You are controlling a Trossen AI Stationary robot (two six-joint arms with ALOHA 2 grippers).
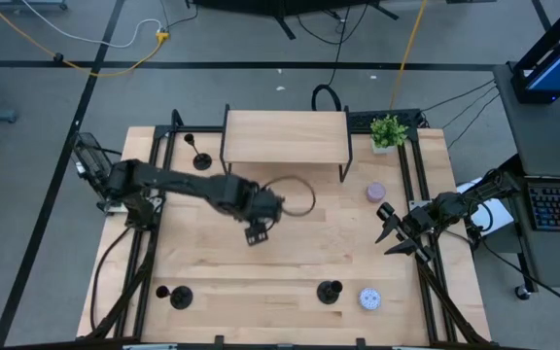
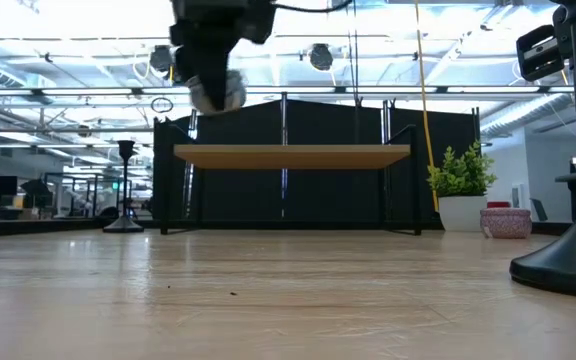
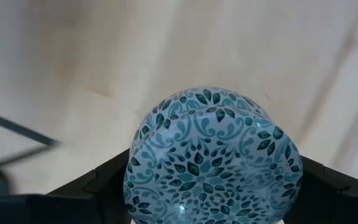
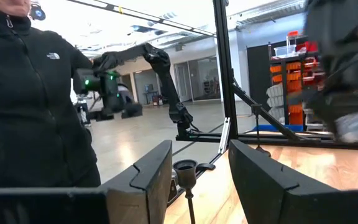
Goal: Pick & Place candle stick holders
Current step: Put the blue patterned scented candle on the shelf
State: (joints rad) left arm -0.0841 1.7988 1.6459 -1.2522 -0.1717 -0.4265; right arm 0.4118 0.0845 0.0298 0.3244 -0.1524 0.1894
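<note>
Your three candle stick holders all stand upright, stems vertical: one (image 1: 201, 159) left of the raised shelf (image 1: 285, 136), one (image 1: 179, 296) at the near left edge, one (image 1: 330, 291) near the blue-patterned tin (image 1: 369, 298). Your left gripper (image 1: 257, 233) hangs mid-table, pinching a teal-patterned tin (image 3: 211, 158). Your right gripper (image 1: 395, 233) waits at the right rail, fingers spread.

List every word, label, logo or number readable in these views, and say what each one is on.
None can be read.
Jacket of the person beside the table: a small white chest logo, too small to read.
Patterned tin in the left gripper: a teal floral design only, no lettering.
Lilac tin, plant pot, shelf: no text visible.
</note>
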